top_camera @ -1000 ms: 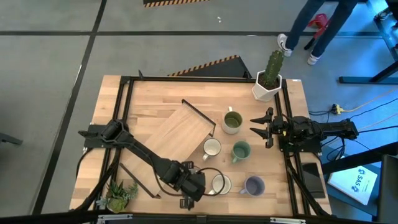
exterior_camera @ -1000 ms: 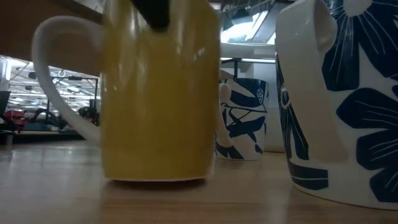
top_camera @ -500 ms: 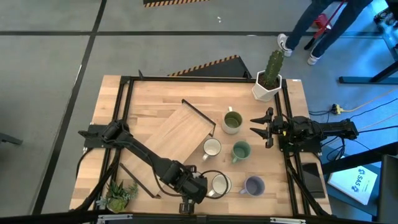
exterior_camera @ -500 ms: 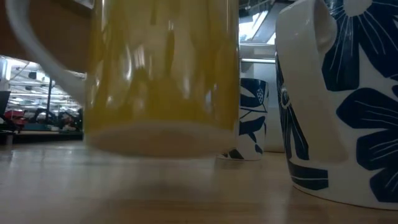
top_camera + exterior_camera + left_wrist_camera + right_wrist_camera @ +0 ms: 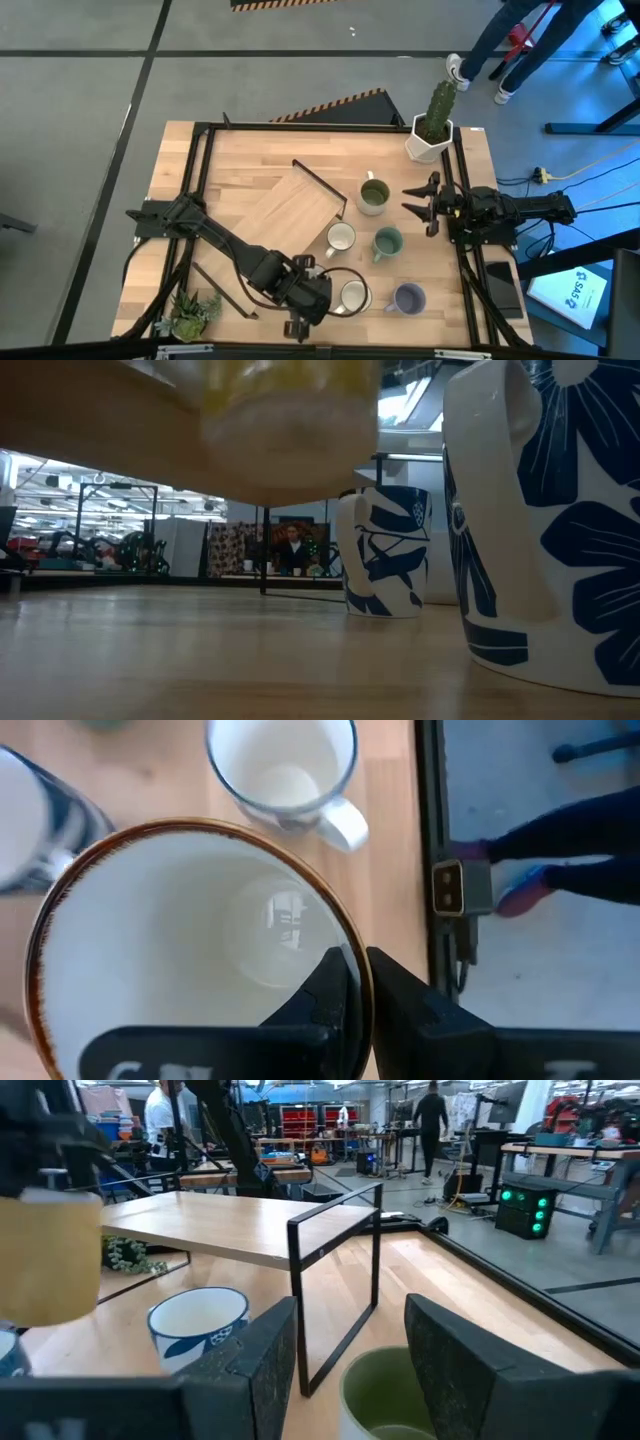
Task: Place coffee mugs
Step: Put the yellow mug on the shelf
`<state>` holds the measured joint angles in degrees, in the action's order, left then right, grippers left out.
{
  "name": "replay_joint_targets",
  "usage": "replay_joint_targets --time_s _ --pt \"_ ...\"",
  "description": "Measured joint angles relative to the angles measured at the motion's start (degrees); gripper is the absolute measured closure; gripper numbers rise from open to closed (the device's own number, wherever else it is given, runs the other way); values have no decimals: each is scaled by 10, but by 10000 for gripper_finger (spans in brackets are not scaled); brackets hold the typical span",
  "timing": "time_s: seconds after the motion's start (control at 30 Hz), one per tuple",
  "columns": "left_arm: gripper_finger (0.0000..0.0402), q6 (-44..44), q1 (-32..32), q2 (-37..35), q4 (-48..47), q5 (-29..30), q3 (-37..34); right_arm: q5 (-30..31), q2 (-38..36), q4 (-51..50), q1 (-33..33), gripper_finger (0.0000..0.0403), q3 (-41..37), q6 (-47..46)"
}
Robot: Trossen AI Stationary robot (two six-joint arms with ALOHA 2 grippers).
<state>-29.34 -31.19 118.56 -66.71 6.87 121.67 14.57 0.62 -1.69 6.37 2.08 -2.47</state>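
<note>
A white card point(image 5: 577, 293) is lying on the floor just off the table's right front corner, and it is showing blue letters that seem to spell "SAS", though they are too small to be sure. Nothing else in any view is carrying words or numbers that can be read.

Yellow mug point(image 5: 285, 420): blurred, top cut off by low view's edge. Its near rim point(image 5: 200, 935) hidden behind left claw point(image 5: 357, 995) in left wrist view. Blue-flowered mug point(image 5: 545, 520) beside it: cropped. Person point(image 5: 520, 40) beyond counter: head and upper body only.
</note>
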Motion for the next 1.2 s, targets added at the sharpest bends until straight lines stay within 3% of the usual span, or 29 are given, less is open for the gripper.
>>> replay_joint_targets --time_s 0.37,0.53,0.9,1.2 --pt "384 41 29 -1 -160 98 110 9 0 1 0 226 0 14" --pt "384 40 63 -7 -223 133 130 13 0 1 0 226 0 17" --pt "385 142 185 -29 -233 135 132 14 0 1 0 226 0 29" --pt "385 251 329 -35 -230 116 134 15 0 1 0 226 0 30"
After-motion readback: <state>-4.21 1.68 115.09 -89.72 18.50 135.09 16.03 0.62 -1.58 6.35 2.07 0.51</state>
